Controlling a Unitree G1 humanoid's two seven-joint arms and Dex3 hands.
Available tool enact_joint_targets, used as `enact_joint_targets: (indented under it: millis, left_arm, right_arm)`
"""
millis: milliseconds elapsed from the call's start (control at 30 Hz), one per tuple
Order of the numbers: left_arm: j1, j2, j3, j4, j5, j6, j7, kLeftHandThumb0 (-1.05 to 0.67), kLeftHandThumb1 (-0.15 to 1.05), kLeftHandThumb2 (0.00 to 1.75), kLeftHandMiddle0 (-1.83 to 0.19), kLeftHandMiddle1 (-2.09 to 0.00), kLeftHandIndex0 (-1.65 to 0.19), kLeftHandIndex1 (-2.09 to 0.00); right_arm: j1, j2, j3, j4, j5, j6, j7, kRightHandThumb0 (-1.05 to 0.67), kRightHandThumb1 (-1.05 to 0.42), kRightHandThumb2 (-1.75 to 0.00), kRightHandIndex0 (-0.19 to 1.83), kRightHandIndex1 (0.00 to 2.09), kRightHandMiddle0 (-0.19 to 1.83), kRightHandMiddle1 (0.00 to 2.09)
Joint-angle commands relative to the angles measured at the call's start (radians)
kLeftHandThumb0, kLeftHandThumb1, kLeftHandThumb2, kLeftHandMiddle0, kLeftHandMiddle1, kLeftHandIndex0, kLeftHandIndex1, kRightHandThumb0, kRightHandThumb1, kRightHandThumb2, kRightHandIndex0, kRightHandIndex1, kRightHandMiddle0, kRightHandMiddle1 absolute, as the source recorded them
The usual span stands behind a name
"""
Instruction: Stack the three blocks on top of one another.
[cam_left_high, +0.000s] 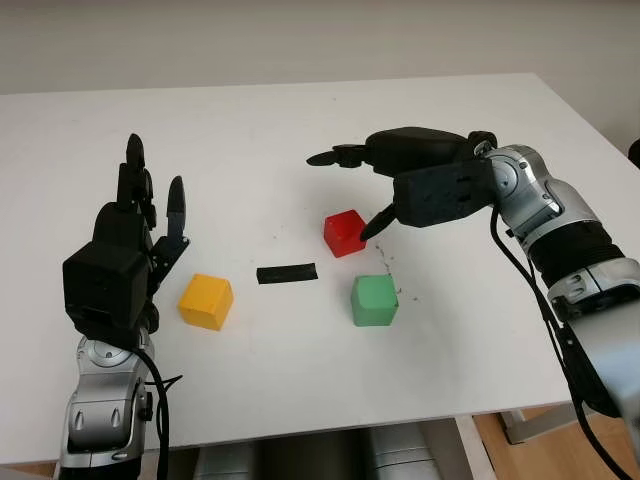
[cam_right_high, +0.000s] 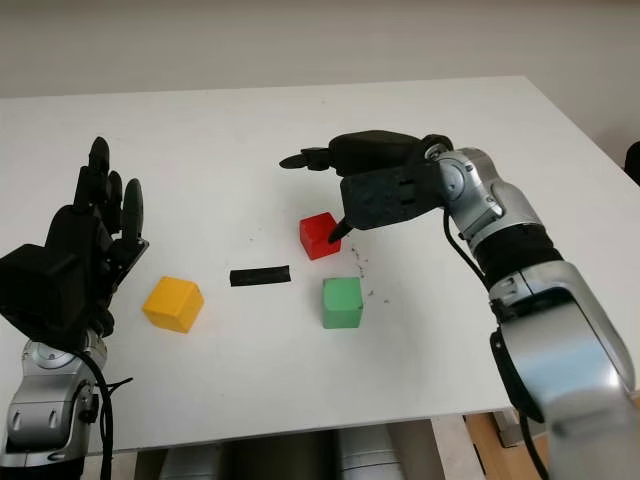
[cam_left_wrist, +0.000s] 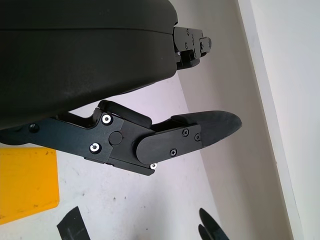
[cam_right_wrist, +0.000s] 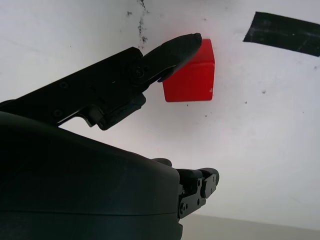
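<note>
No stacking is done: red block (cam_left_high: 344, 232), green block (cam_left_high: 374, 300) and yellow block (cam_left_high: 206, 301) sit apart on the tabletop (cam_left_high: 300, 130) (right hand (cam_left_high: 372, 195) open at red; left hand (cam_left_high: 150, 215) open, parked).

— What do I have on the table right now?

— Three blocks, none stacked, each flat on the white table (cam_left_high: 300, 120). My red block (cam_left_high: 344, 233) lies farthest from me, near the middle, turned slightly askew.

— And the green one?

— The green block (cam_left_high: 374, 300) lies just in front of the red, toward me and slightly to the right, apart from it with a gap between.

— The third?

— The yellow block (cam_left_high: 206, 301) lies well apart on the left, roughly level with the green, rotated so one corner points toward me. All three look like plain, solid-coloured cubes of similar size.
</note>
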Motion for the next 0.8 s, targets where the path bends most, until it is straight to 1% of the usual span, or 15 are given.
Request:
enact_joint_targets:
  millis: [0, 200, 400, 433, 500, 567, 600, 633, 667, 700, 767]
  left_arm:
    - [-0.006, 0.010, -0.001, -0.019, 0.006, 0.001, -0.001, -0.65, 1.05, 0.63, 0.05, -0.06, 0.06, -0.05]
    - [-0.008, 0.014, -0.004, -0.018, 0.015, 0.000, -0.004, -0.66, 1.05, 0.63, 0.05, -0.06, 0.06, -0.05]
    - [-0.005, 0.017, -0.006, -0.029, 0.020, 0.009, -0.010, -0.64, 1.05, 0.64, 0.05, -0.05, 0.06, -0.05]
    - [-0.004, 0.018, -0.006, -0.031, 0.018, 0.010, -0.012, -0.63, 1.05, 0.64, 0.05, -0.05, 0.06, -0.05]
    - [-0.002, 0.019, -0.005, -0.031, 0.019, 0.011, -0.014, -0.62, 1.05, 0.63, 0.05, -0.05, 0.06, -0.05]
    - [-0.002, 0.021, -0.004, -0.029, 0.019, 0.008, -0.017, -0.62, 1.05, 0.63, 0.05, -0.05, 0.06, -0.05]
    - [-0.002, 0.021, -0.003, -0.026, 0.017, 0.004, -0.019, -0.62, 1.05, 0.62, 0.06, -0.05, 0.06, -0.05]
    - [-0.002, 0.025, -0.004, -0.024, 0.022, 0.000, -0.020, -0.62, 1.05, 0.62, 0.06, -0.05, 0.06, -0.05]
    - [-0.002, 0.028, -0.005, -0.023, 0.027, -0.001, -0.020, -0.62, 1.05, 0.61, 0.05, -0.05, 0.06, -0.05]
    - [-0.002, 0.031, -0.006, -0.023, 0.030, -0.001, -0.021, -0.62, 1.05, 0.61, 0.05, -0.05, 0.06, -0.05]
    - [-0.002, 0.035, -0.008, -0.022, 0.038, -0.002, -0.020, -0.62, 1.05, 0.61, 0.05, -0.06, 0.06, -0.06]
  right_arm:
    - [-0.008, 0.005, 0.012, -0.011, -0.013, -0.006, -0.015, -0.56, -0.79, -0.05, 0.23, 0.13, 0.18, 0.15]
    - [0.016, -0.004, 0.045, -0.016, -0.069, -0.055, -0.098, -0.55, -0.78, -0.05, 0.35, 0.17, 0.30, 0.16]
    - [0.024, -0.009, 0.078, 0.012, -0.129, -0.090, -0.191, -0.57, -0.79, -0.06, 0.44, 0.24, 0.34, 0.15]
    - [0.025, -0.010, 0.084, 0.012, -0.141, -0.093, -0.206, -0.57, -0.79, -0.06, 0.39, 0.40, 0.35, 0.14]
    - [0.028, -0.009, 0.091, 0.015, -0.156, -0.095, -0.231, -0.58, -0.79, -0.05, 0.08, 1.10, 0.38, 0.13]
    - [0.033, -0.005, 0.094, 0.022, -0.165, -0.093, -0.255, -0.58, -0.79, -0.05, -0.01, 1.33, 0.40, 0.13]
    - [0.036, -0.003, 0.093, 0.023, -0.166, -0.088, -0.259, -0.58, -0.79, -0.05, -0.05, 1.41, 0.41, 0.13]
    - [0.041, -0.001, 0.093, 0.022, -0.166, -0.082, -0.264, -0.57, -0.79, -0.05, -0.06, 1.43, 0.41, 0.13]
    - [0.046, 0.000, 0.092, 0.018, -0.166, -0.073, -0.263, -0.57, -0.80, -0.05, -0.07, 1.39, 0.41, 0.13]
    - [0.050, 0.002, 0.092, 0.016, -0.165, -0.066, -0.262, -0.56, -0.80, -0.05, -0.05, 1.30, 0.41, 0.12]
    - [0.057, 0.001, 0.096, 0.006, -0.171, -0.055, -0.264, -0.55, -0.81, -0.06, -0.04, 1.24, 0.41, 0.12]
